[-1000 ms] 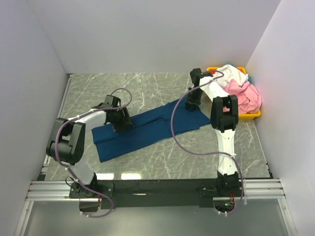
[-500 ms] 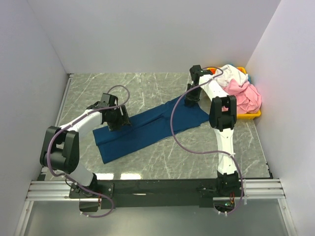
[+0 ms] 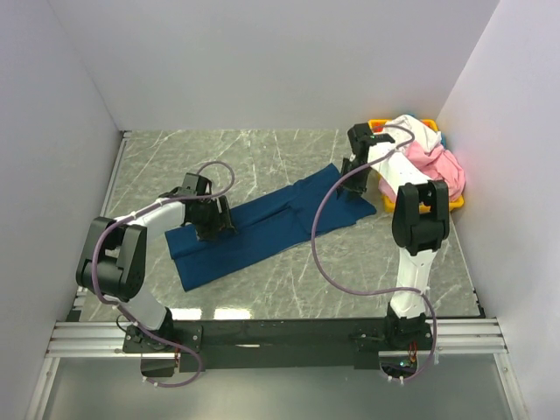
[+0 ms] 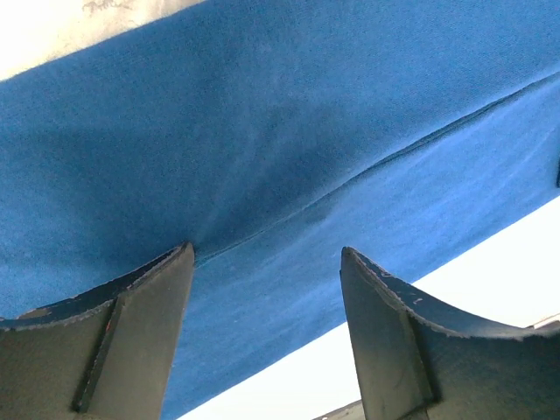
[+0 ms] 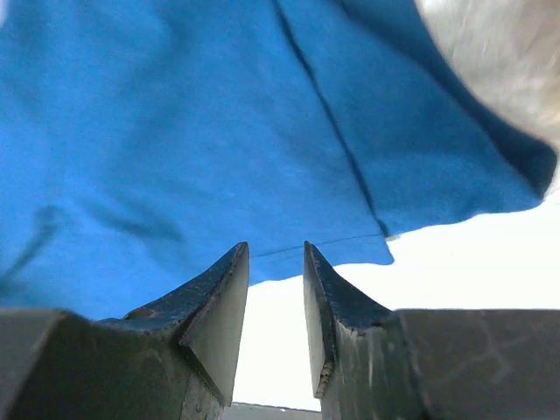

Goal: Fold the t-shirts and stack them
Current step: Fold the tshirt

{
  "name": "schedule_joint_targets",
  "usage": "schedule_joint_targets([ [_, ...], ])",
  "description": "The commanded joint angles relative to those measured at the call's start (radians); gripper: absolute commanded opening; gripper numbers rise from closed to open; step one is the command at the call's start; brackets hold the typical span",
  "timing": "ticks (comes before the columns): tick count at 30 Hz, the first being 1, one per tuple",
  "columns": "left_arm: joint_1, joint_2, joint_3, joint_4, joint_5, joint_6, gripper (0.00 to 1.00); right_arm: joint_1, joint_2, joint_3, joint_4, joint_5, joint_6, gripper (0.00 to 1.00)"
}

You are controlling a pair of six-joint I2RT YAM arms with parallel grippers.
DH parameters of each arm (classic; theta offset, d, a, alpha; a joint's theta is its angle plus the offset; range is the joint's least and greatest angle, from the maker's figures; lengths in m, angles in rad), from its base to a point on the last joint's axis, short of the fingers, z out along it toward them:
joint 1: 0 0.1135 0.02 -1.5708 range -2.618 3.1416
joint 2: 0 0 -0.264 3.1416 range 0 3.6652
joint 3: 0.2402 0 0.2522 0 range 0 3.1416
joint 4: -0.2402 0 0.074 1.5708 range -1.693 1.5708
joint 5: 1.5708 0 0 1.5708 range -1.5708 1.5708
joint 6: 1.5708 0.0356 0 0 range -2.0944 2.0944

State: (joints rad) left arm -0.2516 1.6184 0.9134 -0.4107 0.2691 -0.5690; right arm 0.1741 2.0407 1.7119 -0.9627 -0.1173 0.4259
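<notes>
No legible text, label, brand, number or sign in any of the three views — the upturned side of the blue t-shirt point(image 3: 262, 227) is plain cloth, with no lettering showing.
</notes>
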Motion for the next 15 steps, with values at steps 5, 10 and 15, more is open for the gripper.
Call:
schedule_joint_targets([
  [5, 0.000, -0.020, -0.071, 0.036, 0.033, -0.012, 0.75, 0.007, 0.059, -0.055, 0.042, 0.030, 0.001, 0.36],
  [10, -0.005, -0.035, -0.117, 0.023, 0.041, -0.034, 0.75, 0.007, 0.133, 0.017, 0.009, 0.045, -0.010, 0.35],
  [15, -0.029, -0.049, -0.146, 0.010, 0.081, -0.057, 0.75, 0.013, 0.210, 0.107, -0.036, 0.050, -0.010, 0.33],
])
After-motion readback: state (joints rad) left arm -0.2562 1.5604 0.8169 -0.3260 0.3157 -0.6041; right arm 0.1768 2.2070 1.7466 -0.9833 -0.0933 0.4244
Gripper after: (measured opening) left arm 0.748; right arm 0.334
